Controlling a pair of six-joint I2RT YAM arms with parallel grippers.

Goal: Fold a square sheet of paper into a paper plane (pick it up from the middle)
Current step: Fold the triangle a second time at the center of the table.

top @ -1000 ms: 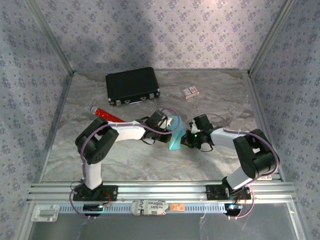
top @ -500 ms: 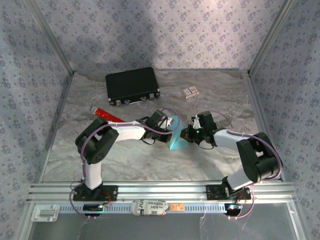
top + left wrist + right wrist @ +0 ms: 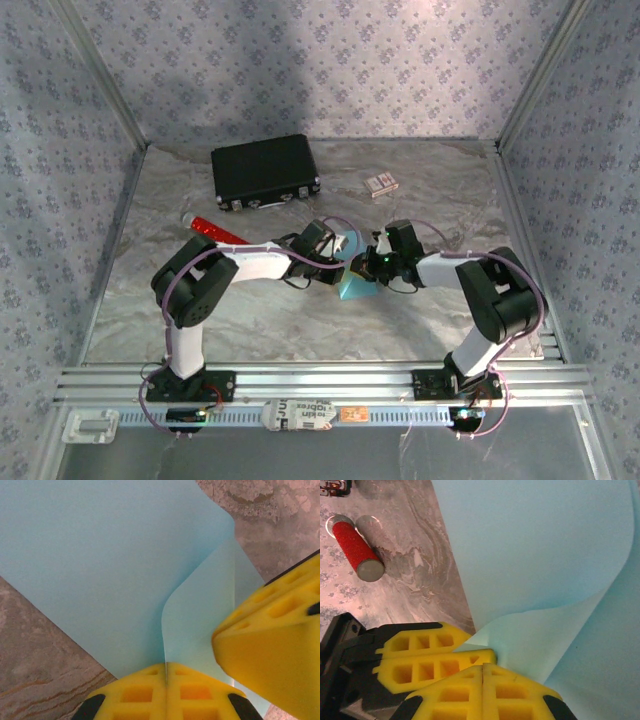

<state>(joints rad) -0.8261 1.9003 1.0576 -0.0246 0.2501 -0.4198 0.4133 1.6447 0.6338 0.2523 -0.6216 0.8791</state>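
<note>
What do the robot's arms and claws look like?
The left arm and right arm are black with white sections, and thin purple cables loop along them. The left claw and right claw have chunky yellow fingers with square holes.

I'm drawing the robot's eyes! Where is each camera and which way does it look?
Top: high behind the robot, looking down at the table; left arm and right arm show.
Left wrist: on the left arm, facing the blue paper; left gripper pinches it.
Right wrist: on the right arm, facing paper and red tube; right gripper pinches paper.
Shared: both wrist views see the paper and the other gripper.
</note>
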